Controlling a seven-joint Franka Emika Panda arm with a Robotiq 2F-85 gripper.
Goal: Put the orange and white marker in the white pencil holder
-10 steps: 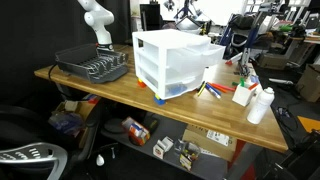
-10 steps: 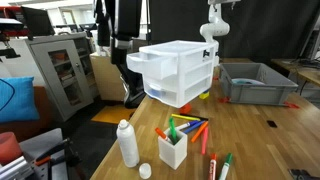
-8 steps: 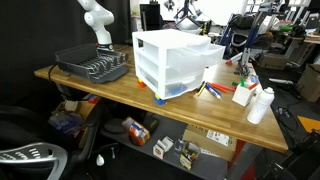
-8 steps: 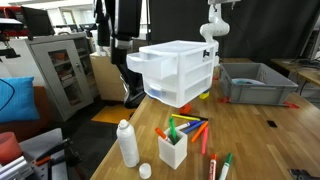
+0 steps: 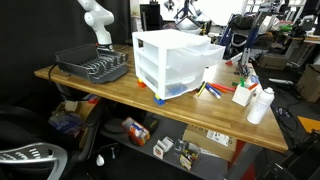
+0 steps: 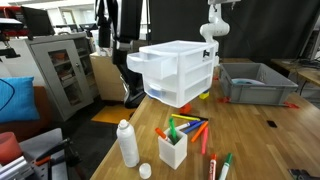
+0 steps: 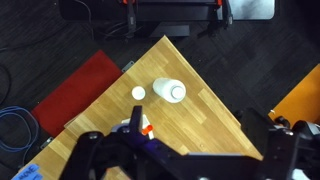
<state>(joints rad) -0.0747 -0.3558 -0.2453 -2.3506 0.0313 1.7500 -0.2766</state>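
The end effector is held wide open, empty, high above the tabletop. The white pencil holder is seen near a bottle.

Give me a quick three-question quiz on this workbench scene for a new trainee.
1. True or false: the white capped plastic bottle stands upright on the wooden table.
2. The small white boxy pencil holder contains: A) coloured pens, B) scissors, C) nothing.
3. Which stands taller, the bottle or the pencil holder?
Key: 1 true; 2 A; 3 the bottle.
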